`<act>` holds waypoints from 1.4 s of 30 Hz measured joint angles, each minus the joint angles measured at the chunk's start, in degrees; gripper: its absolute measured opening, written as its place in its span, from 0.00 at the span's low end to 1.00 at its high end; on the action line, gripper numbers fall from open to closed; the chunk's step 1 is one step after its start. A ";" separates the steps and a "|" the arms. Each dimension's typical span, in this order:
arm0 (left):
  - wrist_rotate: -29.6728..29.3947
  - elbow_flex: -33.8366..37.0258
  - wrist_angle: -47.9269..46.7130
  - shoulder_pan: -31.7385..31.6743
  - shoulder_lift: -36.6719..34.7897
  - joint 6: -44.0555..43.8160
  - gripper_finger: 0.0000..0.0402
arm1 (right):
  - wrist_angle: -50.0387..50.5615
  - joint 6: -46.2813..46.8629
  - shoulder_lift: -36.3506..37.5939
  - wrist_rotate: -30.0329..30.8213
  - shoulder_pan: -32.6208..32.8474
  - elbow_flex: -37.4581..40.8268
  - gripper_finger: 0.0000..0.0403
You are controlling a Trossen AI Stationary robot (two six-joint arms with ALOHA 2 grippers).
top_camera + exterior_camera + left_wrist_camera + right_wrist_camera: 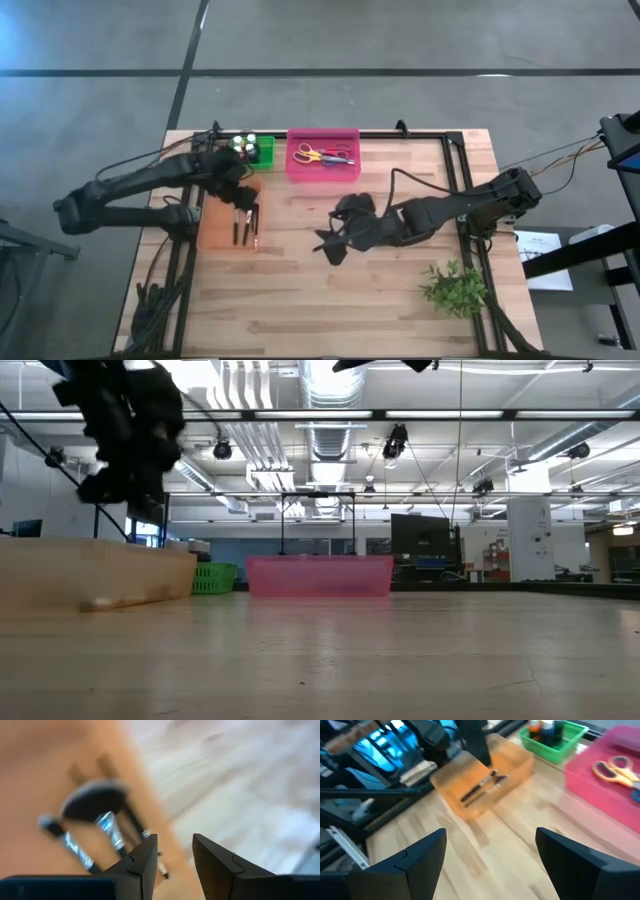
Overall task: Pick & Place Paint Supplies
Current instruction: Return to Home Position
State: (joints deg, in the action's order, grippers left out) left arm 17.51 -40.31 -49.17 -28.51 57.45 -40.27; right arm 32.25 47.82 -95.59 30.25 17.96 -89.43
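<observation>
Low view: wood table, orange bin, ductwork

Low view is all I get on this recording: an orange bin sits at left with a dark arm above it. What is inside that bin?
Observer: Dark-handled brushes lie in the orange bin.
Operator: Is the gripper above it carrying one?
Observer: No. The left gripper is open, with nothing between its fingers.
Operator: And the pink bin in the middle?
Observer: The pink bin holds scissors.
</observation>
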 joint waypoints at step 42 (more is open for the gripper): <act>-10.82 32.89 59.37 29.33 -42.91 29.93 0.02 | 16.61 25.91 10.64 -10.34 0.37 10.03 0.75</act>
State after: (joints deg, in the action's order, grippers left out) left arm 6.70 -7.41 10.20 0.82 14.54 -10.34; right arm 48.85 73.73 -84.95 19.91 18.33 -79.40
